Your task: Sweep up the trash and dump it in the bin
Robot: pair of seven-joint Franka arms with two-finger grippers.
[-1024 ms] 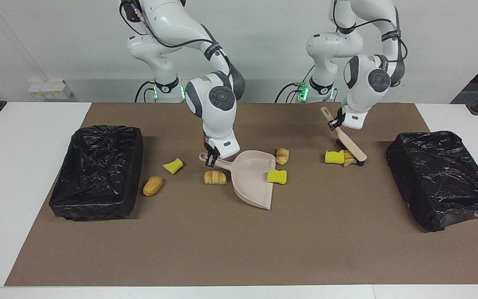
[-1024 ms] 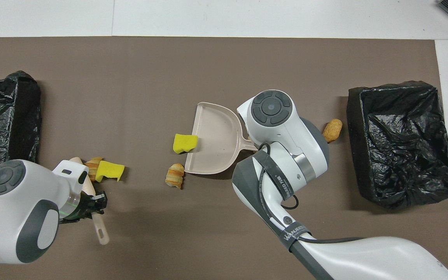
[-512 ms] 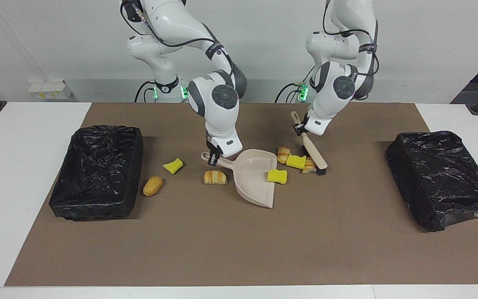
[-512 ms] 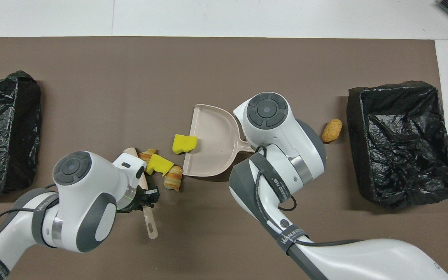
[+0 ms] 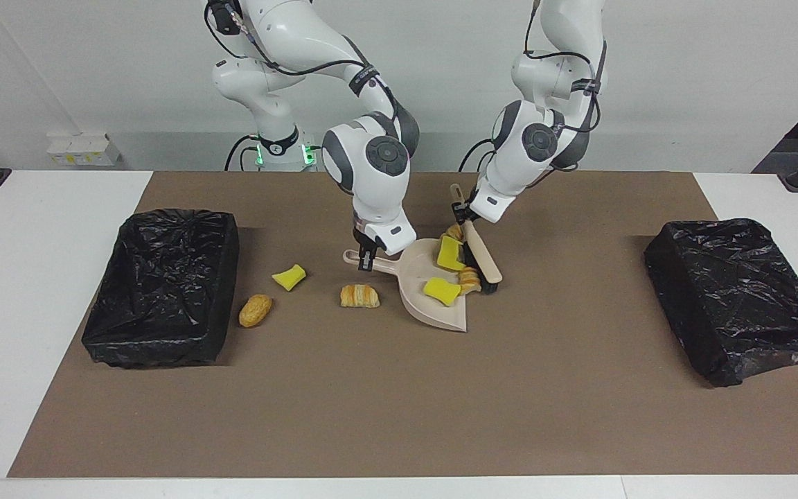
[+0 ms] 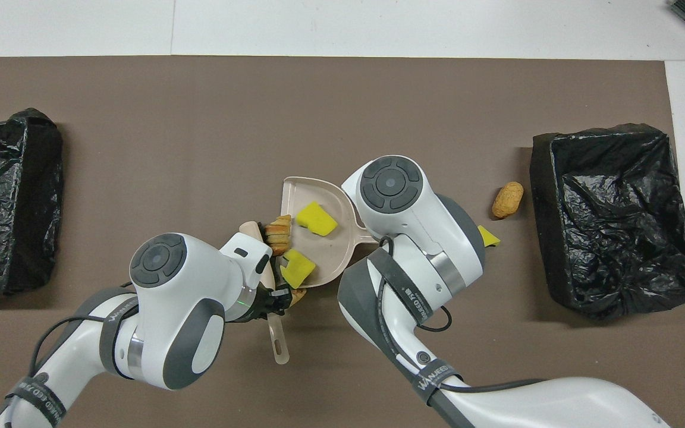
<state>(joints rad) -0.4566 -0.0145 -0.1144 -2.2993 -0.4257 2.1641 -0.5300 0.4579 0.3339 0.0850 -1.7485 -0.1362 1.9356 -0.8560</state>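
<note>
We see the right tool (image 5: 366, 258) clamped on the dustpan (image 5: 418, 291) handle, pan flat mid-mat. The left tool (image 5: 463, 210) is clamped on the brush (image 5: 482, 260), bristles at the pan's open lip. Trash: two yellow sponge chunks (image 5: 442, 290) and two pastry bits (image 5: 470, 278) sit in or at the pan; a croissant (image 5: 359, 296), a yellow chunk (image 5: 289, 276) and a bread roll (image 5: 255, 310) lie loose toward the right arm's bin (image 5: 163, 291). The second bin (image 5: 738, 298) sits at the left arm's end. The mat farther from the robots is open room.

Open mat (image 5: 399, 395) lies between the two bins (image 5: 163, 294) (image 5: 738, 294); dustpan (image 5: 427, 291) blocks mid-table.
</note>
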